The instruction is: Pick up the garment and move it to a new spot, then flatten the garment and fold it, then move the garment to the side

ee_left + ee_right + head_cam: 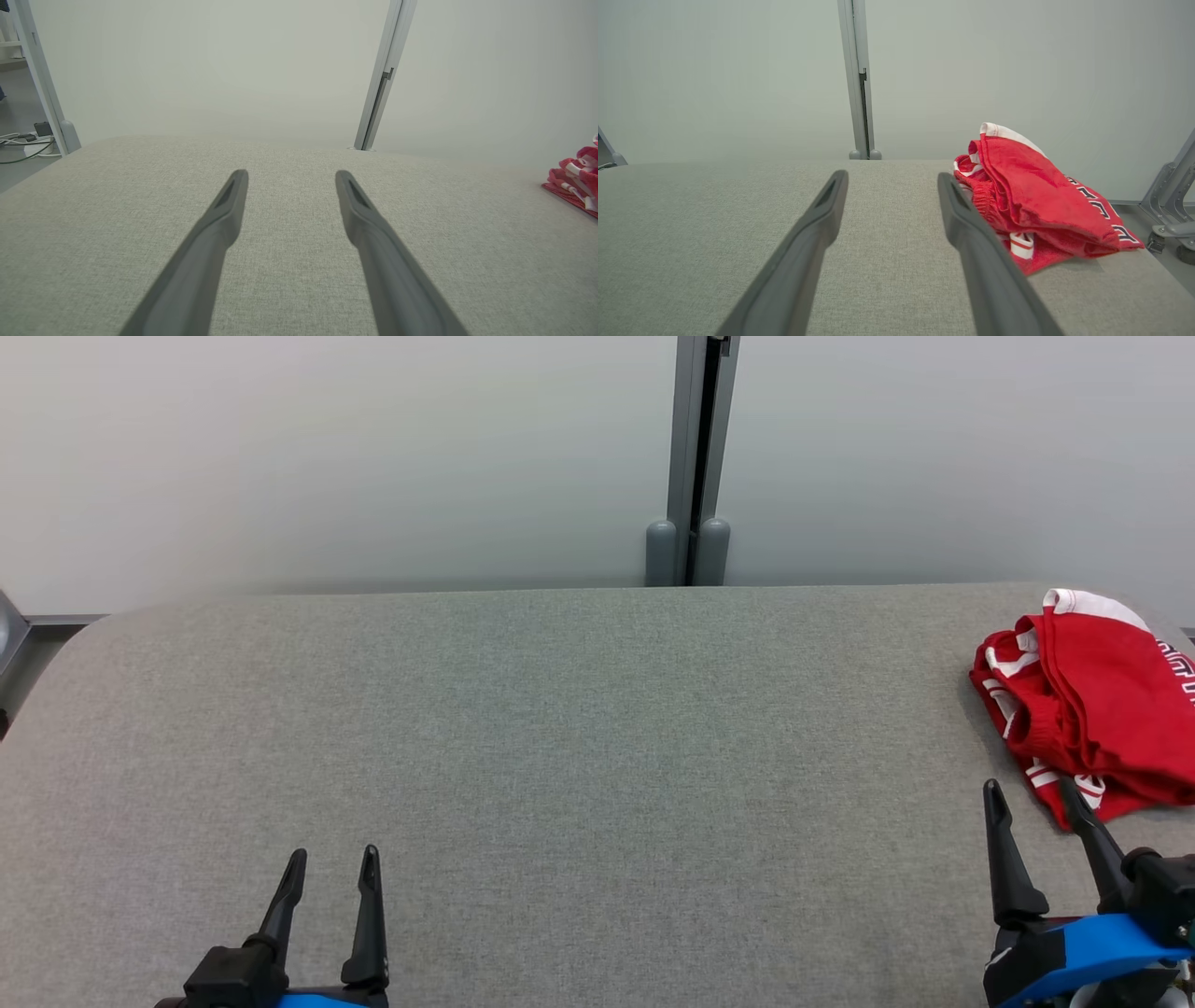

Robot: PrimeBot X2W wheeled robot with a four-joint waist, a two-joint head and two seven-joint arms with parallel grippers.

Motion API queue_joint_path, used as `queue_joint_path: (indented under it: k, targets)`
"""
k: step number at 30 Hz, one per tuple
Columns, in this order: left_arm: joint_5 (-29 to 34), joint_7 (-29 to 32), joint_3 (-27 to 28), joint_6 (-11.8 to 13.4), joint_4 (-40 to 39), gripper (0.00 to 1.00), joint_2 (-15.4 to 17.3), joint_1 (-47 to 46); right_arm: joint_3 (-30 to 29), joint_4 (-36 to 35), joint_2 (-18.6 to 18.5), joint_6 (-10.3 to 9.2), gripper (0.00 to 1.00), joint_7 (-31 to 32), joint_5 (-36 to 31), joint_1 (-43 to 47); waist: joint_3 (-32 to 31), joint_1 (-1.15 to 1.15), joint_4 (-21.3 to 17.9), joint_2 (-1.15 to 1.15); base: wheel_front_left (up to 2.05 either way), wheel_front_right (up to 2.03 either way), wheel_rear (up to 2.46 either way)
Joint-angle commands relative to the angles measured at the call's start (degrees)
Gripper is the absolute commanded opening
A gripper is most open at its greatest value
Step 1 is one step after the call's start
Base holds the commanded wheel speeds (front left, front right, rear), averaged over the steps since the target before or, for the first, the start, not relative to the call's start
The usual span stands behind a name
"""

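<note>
The red and white garment [1102, 700] sits bunched in a layered heap at the far right end of the grey table [560, 728], and its right side runs off the edge of the head view. It's well apart from the left gripper [334, 852], which sits at the near left with nothing but bare cloth ahead of it. That puts the right gripper [1030, 791] clearly nearer, just short of the heap's near corner.

Here's the relation that matters. From the right gripper, the garment lies ahead and off to the right, not between the 2 fingers. In the right wrist view, the right-hand finger crosses in front of the heap's near left edge. Whether it's touching the fabric or just beside it can't be told from here. The visible left edge of the heap runs roughly near to far along the table end, with the white-trimmed fold at the far side.

Both grippers have their jaws spread wide and nothing in them. Both point forward across the table, with the fingers held well above it and close to level.

On this evidence, a pick-up looks like a job for the right arm. It would probably need to shift right and forward so the heap falls between the fingers. The main risk would be pinching only the top layer.
</note>
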Motion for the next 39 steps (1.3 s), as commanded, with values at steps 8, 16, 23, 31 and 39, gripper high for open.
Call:
queue_joint_path:
  k: [8,16,23,31,39]
  targets:
    - [0.61,-0.23,0.31,-0.49,-0.25,1.0,-0.16,-0.24,-0.03,1.73,0.06,0.01,1.0,-0.57,1.37,0.91,0.01,0.0,0.28,0.0,0.0,0.0,0.0]
    - [1.03,-0.23,0.56,-0.76,-0.65,1.0,-0.04,0.24,0.25,2.05,0.06,0.01,1.0,-0.85,1.76,1.09,0.25,0.0,-0.25,0.0,0.0,0.0,0.0]
    - [-0.26,0.65,0.18,-0.63,1.62,0.0,-0.76,0.55,0.05,4.76,0.41,0.0,0.0,-0.1,2.42,-0.06,0.27,0.0,-0.29,0.0,0.0,0.0,0.0]
    - [-8.88,3.03,1.66,-0.89,1.47,0.0,-1.04,-0.72,0.15,5.76,0.36,0.0,0.0,1.1,11.82,-1.09,0.27,0.0,-0.38,0.0,0.0,0.0,0.0]
    - [-16.74,5.09,2.91,-1.12,1.22,0.0,-1.3,-1.8,0.63,6.29,0.31,0.0,0.0,1.8,20.38,-1.73,0.27,0.0,-0.47,0.0,0.0,0.0,0.0]
